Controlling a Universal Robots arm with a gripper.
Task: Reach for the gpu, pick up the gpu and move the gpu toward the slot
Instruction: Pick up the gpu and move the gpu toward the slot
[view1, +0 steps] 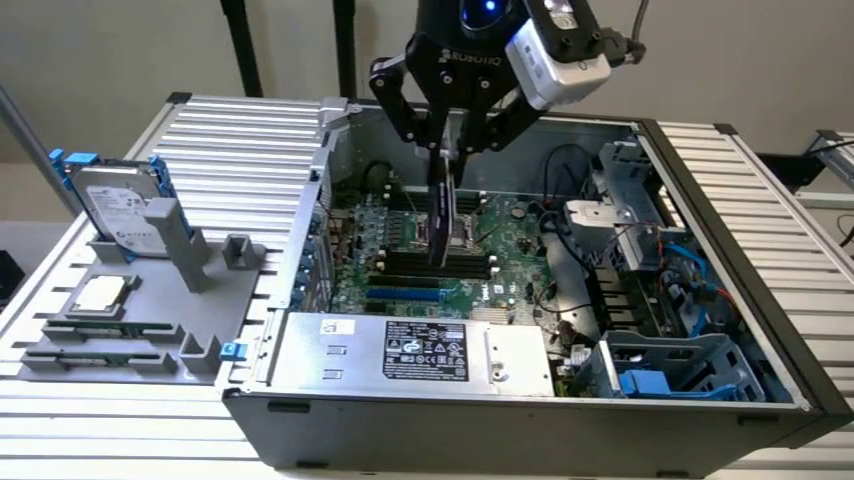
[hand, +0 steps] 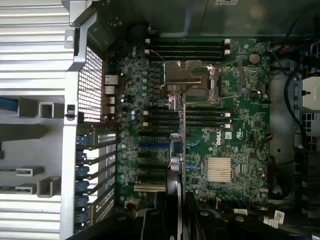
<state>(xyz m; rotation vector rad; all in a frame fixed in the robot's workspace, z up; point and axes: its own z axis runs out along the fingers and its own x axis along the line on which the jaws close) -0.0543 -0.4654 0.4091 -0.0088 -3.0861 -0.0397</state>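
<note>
**Card held edge-on above the motherboard**

Gripper hangs over the open computer case, its 2 fingers closed on the top edge of the gpu. The card hangs vertically below them, its lower edge close over the motherboard, near the dark memory sticks and the blue slot. From the exterior view I cannot tell whether that edge touches the board or floats just above it.

Holding the card upright and gripping it by the upper edge makes sense: the bottom edge stays free to meet a slot, and the fingers stay clear of the crowded parts below. The case lies on its side with its panel off, so the board faces up and the arm can work straight down.

Seen edge-on, the gpu looks like a thin dark blade in the exterior view. In the wrist view it appears as a narrow strip running out from the fingers, with a silvery metal part along it (probably the bracket), crossing over the green board and the blue slot.

On the grey fixture tray at the exterior view's left, the hard drive with blue rails stands upright and the processor chip lies flat, both well apart from the gripper.
</note>
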